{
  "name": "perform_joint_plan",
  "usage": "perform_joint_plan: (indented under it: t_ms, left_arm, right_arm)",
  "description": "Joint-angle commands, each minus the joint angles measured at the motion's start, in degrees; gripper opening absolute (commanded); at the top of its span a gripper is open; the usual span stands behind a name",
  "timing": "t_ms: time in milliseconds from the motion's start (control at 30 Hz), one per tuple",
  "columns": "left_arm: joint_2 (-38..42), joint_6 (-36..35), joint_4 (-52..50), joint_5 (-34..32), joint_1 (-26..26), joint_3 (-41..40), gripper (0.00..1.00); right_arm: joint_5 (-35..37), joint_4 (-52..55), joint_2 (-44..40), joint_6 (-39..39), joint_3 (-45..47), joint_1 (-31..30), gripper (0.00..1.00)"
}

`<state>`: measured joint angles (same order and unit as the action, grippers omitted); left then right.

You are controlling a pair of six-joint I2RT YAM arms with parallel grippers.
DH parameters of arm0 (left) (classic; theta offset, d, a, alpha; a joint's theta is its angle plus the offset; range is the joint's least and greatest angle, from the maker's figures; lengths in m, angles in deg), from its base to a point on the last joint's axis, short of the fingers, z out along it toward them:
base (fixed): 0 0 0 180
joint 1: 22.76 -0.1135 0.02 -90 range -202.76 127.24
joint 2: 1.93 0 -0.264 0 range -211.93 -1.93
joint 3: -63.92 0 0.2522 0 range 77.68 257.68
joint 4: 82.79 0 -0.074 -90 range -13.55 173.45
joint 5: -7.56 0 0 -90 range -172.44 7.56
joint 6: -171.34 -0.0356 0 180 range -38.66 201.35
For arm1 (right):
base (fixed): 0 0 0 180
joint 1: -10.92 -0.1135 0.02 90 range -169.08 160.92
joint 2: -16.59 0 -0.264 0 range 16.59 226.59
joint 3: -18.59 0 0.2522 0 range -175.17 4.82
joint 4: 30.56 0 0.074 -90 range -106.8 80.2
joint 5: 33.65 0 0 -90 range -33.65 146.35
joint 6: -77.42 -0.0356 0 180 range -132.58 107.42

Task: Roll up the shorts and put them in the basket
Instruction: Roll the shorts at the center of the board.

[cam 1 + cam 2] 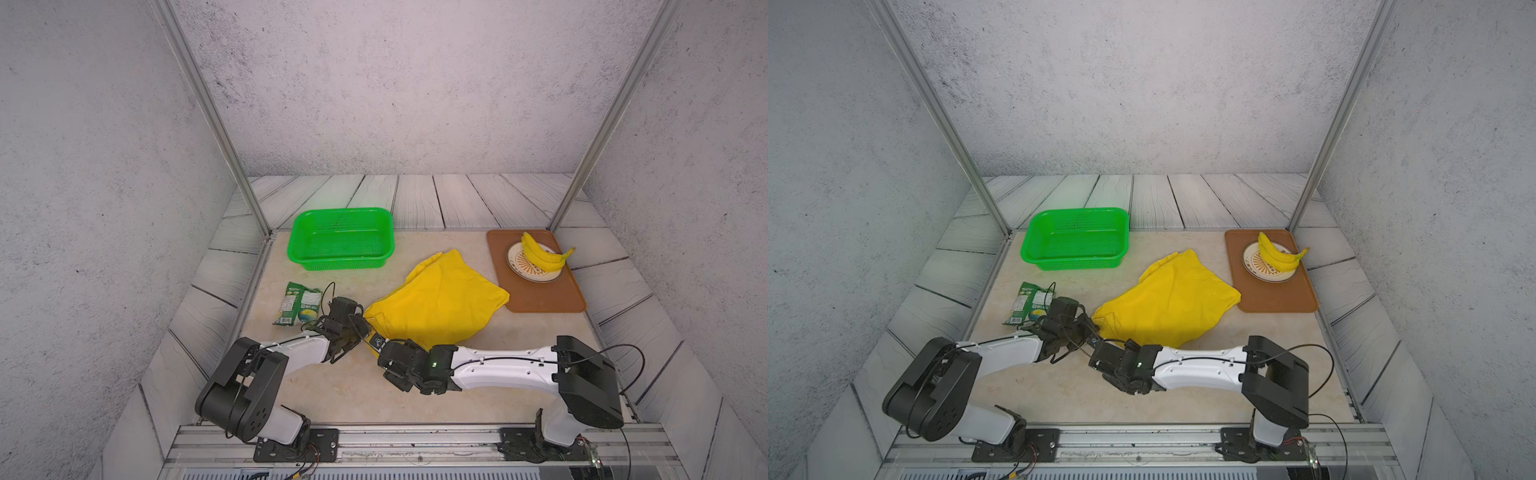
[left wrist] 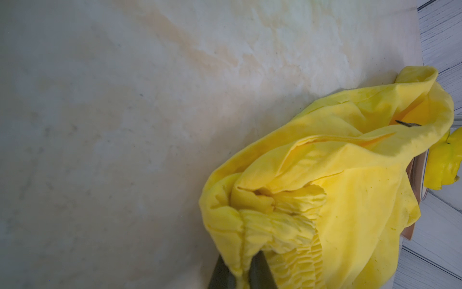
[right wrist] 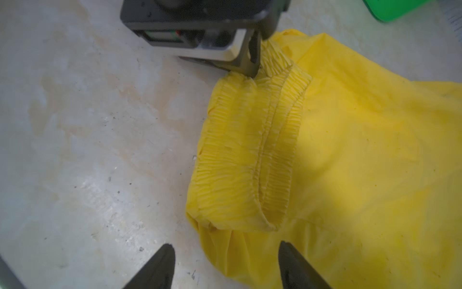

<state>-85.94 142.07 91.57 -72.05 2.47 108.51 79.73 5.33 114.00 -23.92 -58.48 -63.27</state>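
1. In both top views the shorts [image 1: 440,299] lie crumpled mid-table [image 1: 332,386], nearer than a green basket [image 1: 345,211] and just beside a brown tray [image 1: 540,301]. The tray bears a plate [image 1: 512,259] of bananas [image 1: 540,254]. A snack bag [image 1: 300,302] lies by the left arm. The left gripper [image 1: 366,325] is at the shorts' near corner, and the right gripper [image 1: 376,347] is just beside it. Their jaws are hard to make out from here.
2. In the left wrist view the left gripper [image 2: 241,274] is pinched narrow on the gathered waistband [image 2: 275,225], with cloth squeezed between its fingers. The rest of the shorts [image 2: 350,175] bunches up beyond, and the bananas [image 2: 442,165] show past it.
3. In the right wrist view the right gripper [image 3: 226,267] stands wide and holds nothing. One finger is over bare table and the other over yellow cloth. The waistband [image 3: 250,150] lies doubled over ahead. At its far end the left gripper [image 3: 252,62] is clamped on it. A corner of the basket [image 3: 392,10] shows.
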Motion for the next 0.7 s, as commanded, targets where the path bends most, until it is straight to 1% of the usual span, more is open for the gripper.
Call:
perform_joint_plan:
  t_ms: [0, 133, 267, 567, 667]
  left_arm:
    - [0.2, 1.14, -3.41, 0.56, -0.27, -0.63, 0.0]
    - [0.23, 1.71, -3.38, 0.85, -0.2, -0.57, 0.0]
    - [0.36, 2.2, -3.37, 1.3, -0.27, -0.51, 0.0]
    - [0.68, 3.35, -2.83, 1.99, -0.36, -0.86, 0.0]
    - [0.77, 3.91, -2.34, 2.53, -0.37, -1.09, 0.0]
  right_arm:
    - [5.37, -0.9, 2.41, 4.67, -2.72, -1.37, 0.7]
    - [6.46, -0.69, 6.24, 5.95, -4.83, -2.05, 0.7]
    - [5.39, -0.28, 9.56, 6.05, -6.48, -2.08, 0.7]
    - [11.08, -0.48, 16.25, 5.4, -8.03, -2.01, 0.7]
    - [12.92, -0.13, 18.04, 4.88, -8.19, -1.92, 0.68]
